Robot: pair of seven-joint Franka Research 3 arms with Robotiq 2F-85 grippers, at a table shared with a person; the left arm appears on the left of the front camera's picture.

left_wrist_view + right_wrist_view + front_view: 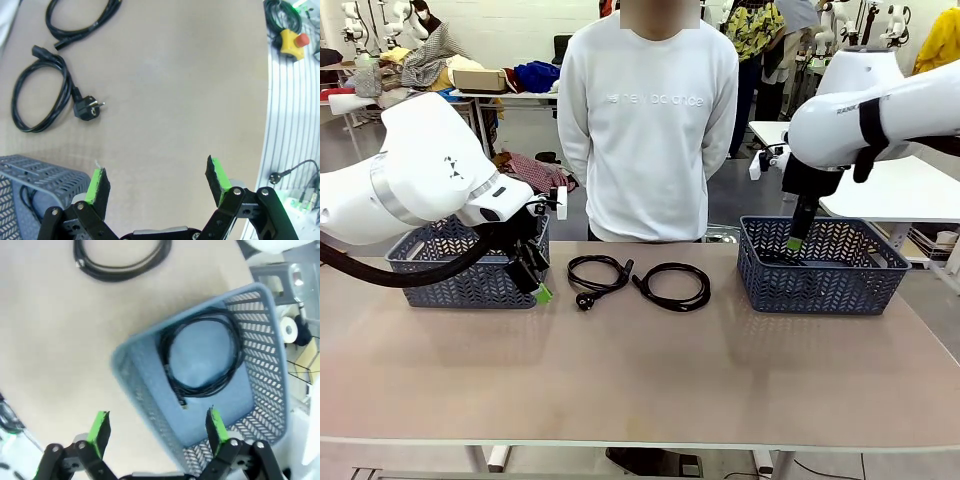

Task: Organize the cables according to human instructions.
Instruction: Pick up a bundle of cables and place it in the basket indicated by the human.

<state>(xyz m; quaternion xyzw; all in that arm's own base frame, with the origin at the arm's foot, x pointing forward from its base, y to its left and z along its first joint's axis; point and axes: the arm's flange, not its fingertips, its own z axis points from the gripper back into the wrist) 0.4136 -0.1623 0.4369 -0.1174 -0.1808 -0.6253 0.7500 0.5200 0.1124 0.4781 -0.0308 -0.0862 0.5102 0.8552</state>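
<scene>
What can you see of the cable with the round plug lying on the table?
The cable is a thin black cord, rubbery-looking, wound in a loose oval coil lying flat on the tan table. One end carries a chunky round plug with two metal pins, the other a small blocky connector. It lies near the left basket, not touching it.

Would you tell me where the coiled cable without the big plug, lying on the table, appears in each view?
Front view: cable at mid-table, right of the plugged cable.
Left wrist view: cable in the top left corner, partly cropped.
Right wrist view: cable at the top edge, above the basket.
Shared landmark: the tan table.
</scene>
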